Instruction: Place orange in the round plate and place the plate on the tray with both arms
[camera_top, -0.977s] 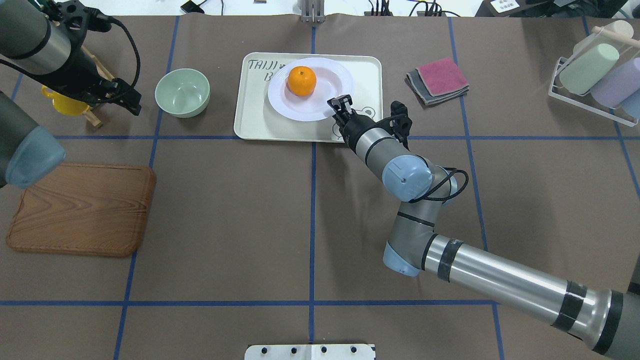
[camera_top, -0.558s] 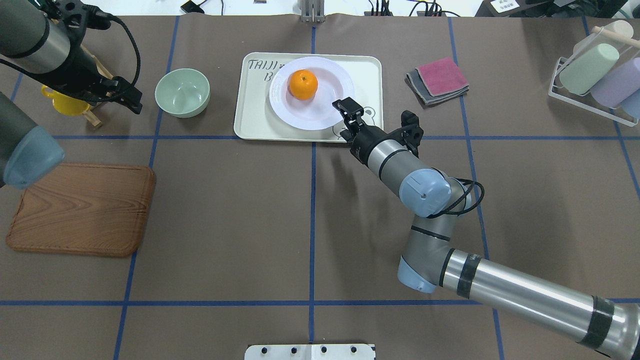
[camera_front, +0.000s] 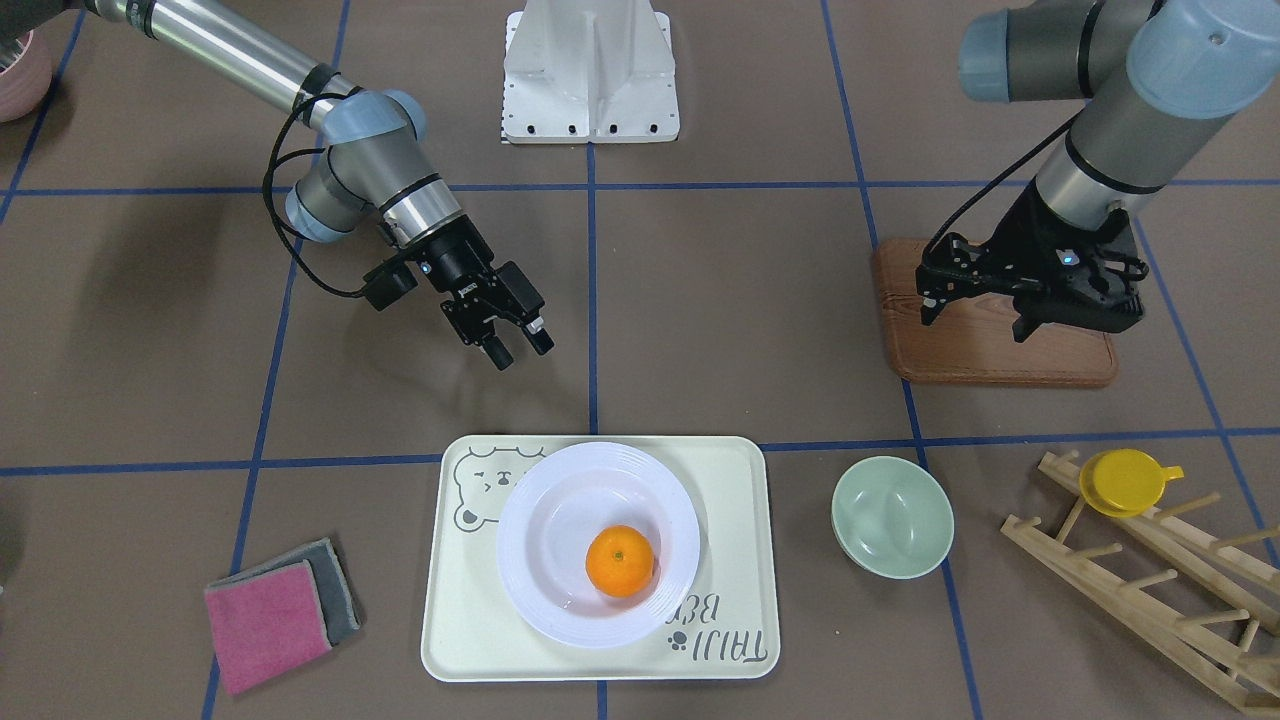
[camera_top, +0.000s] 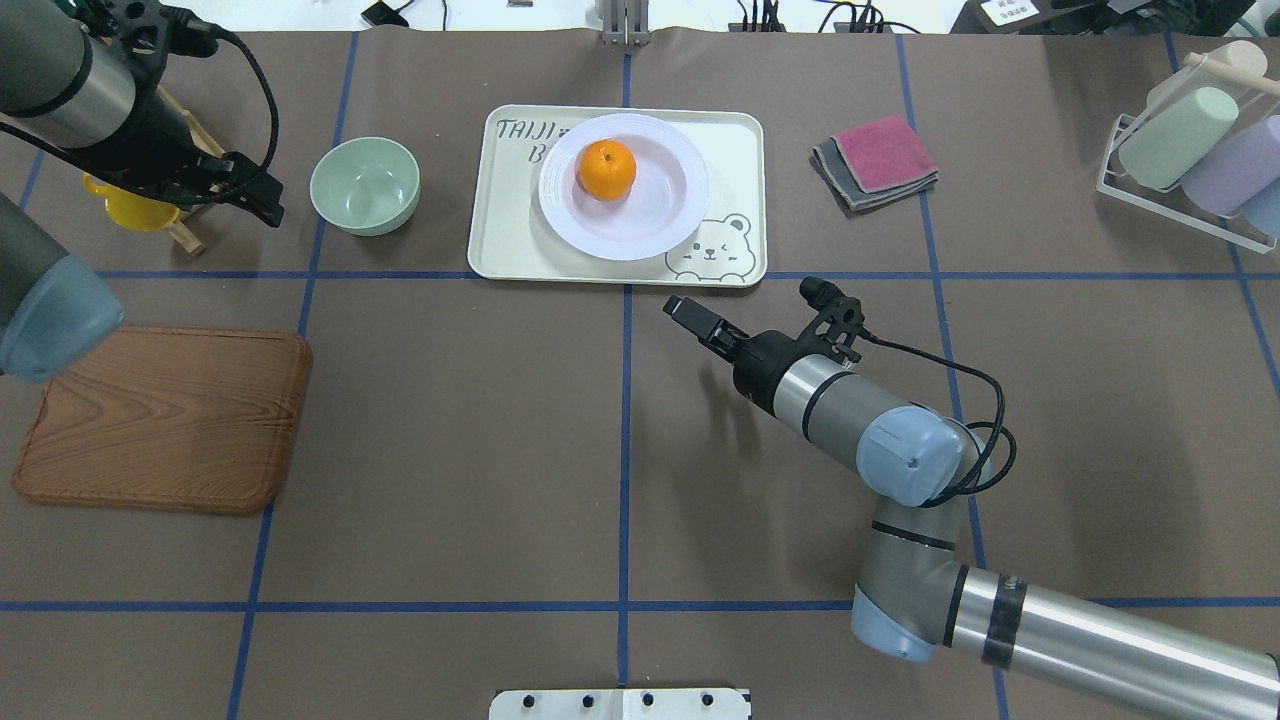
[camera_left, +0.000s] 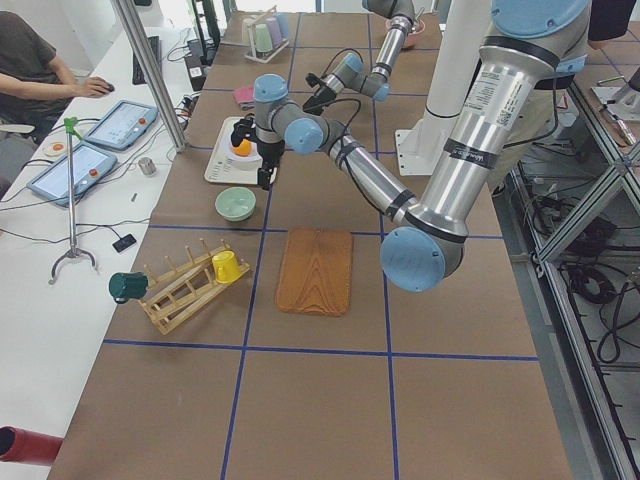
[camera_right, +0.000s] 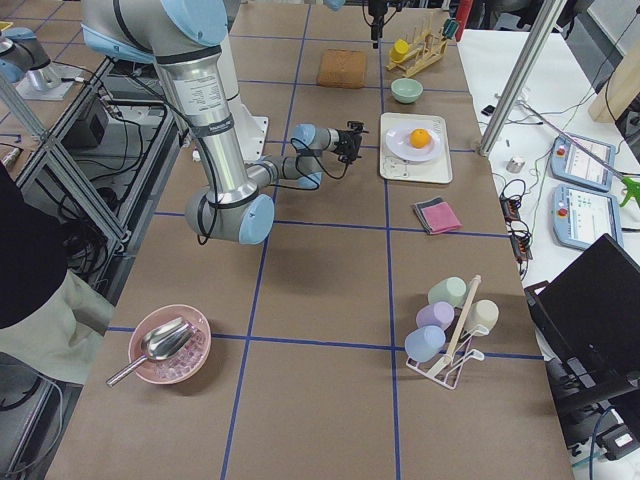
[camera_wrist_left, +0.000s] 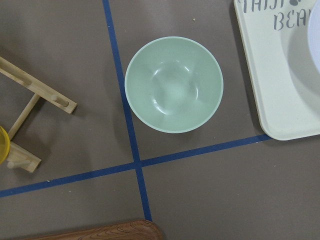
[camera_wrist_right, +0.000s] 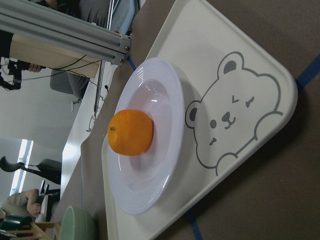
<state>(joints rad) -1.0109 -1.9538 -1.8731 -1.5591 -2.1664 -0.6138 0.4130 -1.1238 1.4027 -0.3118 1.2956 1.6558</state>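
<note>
The orange (camera_top: 606, 169) (camera_front: 620, 561) (camera_wrist_right: 131, 132) lies in the white round plate (camera_top: 650, 215) (camera_front: 530, 540) (camera_wrist_right: 165, 100). That plate rests on the cream bear tray (camera_top: 735, 150) (camera_front: 470, 620) (camera_wrist_right: 250, 65). Off the tray, on its robot side, my right gripper (camera_top: 690, 313) (camera_front: 518, 350) is open and empty above the brown mat, fingers pointing at the plate. Far to the left, beyond the green bowl, my left gripper (camera_top: 235, 190) (camera_front: 1070, 315) hangs high with its fingers spread and nothing in them.
A pale-green bowl (camera_top: 365, 185) (camera_wrist_left: 173, 84) sits just left of the tray. A wooden board (camera_top: 165, 415) lies front left, and a wooden rack (camera_front: 1150, 570) holds a yellow cup (camera_front: 1125, 480). Folded cloths (camera_top: 878, 160) lie right of the tray, with a cup rack (camera_top: 1200, 140) far right.
My right gripper has drawn back from the plate's rim, off the tray toward the robot. The plate shifted slightly and now lies still. The left arm barely moved.
</note>
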